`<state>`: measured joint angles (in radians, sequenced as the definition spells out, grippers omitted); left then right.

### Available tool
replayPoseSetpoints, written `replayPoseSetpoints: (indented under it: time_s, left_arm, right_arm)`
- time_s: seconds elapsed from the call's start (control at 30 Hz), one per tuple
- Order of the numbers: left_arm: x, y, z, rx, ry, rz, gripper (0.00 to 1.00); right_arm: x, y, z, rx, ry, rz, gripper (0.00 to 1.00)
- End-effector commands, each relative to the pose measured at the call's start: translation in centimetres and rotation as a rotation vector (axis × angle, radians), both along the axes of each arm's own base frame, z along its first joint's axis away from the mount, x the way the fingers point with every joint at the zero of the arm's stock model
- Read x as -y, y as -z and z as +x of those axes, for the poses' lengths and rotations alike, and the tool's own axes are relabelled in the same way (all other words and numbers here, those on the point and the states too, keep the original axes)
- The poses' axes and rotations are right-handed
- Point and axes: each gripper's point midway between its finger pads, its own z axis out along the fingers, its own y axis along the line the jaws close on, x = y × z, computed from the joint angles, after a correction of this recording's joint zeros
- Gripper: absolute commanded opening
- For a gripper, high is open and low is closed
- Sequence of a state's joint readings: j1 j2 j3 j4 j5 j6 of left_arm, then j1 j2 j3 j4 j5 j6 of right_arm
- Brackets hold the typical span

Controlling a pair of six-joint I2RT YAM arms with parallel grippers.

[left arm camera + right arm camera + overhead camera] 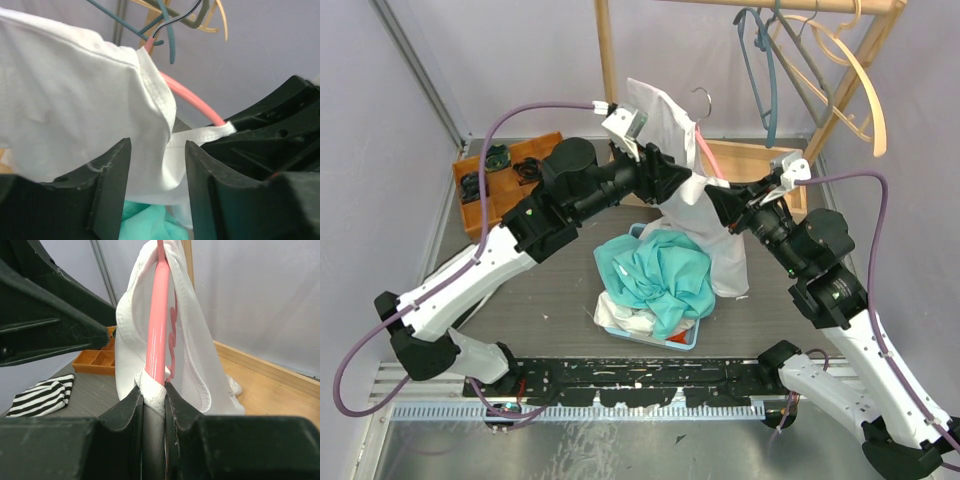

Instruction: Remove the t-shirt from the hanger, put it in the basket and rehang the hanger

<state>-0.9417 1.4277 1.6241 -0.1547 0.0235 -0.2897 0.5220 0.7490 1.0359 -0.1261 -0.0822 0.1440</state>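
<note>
Clamped with the right hand (pixel 154 390) on the pink hanger (pixel 157 315), a fold of white t-shirt (pixel 200 345) pinched in too. Spread apart at the left hand (pixel 157 150), hem in the gap, perhaps just touching. Draped on the hanger, above the table (pixel 550 290), beyond the basket (pixel 690 340).

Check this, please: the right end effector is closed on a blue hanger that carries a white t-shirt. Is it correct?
Only the colour is wrong: the hanger is pink, not blue. The right wrist view shows the right end effector closed on it; it carries the white t-shirt.
</note>
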Motion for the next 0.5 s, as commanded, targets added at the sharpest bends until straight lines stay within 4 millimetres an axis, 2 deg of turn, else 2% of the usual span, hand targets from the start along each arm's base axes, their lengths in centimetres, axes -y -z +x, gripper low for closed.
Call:
replayPoseSetpoints:
  time_s: [0.0, 0.03, 0.17, 0.27, 0.47]
  left_arm:
    - [-2.4, -0.4, 0.5, 0.033, -0.106, 0.008, 0.72]
    - [-2.8, -0.8, 0.6, 0.05, -0.12, -0.003, 0.79]
    - [-3.7, -3.1, 0.5, 0.166, -0.143, -0.07, 0.86]
    - [-3.6, -4.6, 0.4, 0.26, -0.132, -0.098, 0.87]
    - [-2.2, -6.4, 0.8, 0.358, -0.103, -0.092, 0.87]
  right_arm:
    - [0.9, -5.2, -1.1, 0.154, 0.011, 0.1, 0.01]
    - [0.8, -5.1, -1.2, 0.153, 0.009, 0.099, 0.01]
    - [0.7, -5.0, -1.2, 0.153, 0.003, 0.092, 0.01]
    - [0.5, -4.7, -1.2, 0.148, -0.008, 0.082, 0.01]
    - [-0.2, -4.1, -1.0, 0.127, -0.035, 0.065, 0.0]
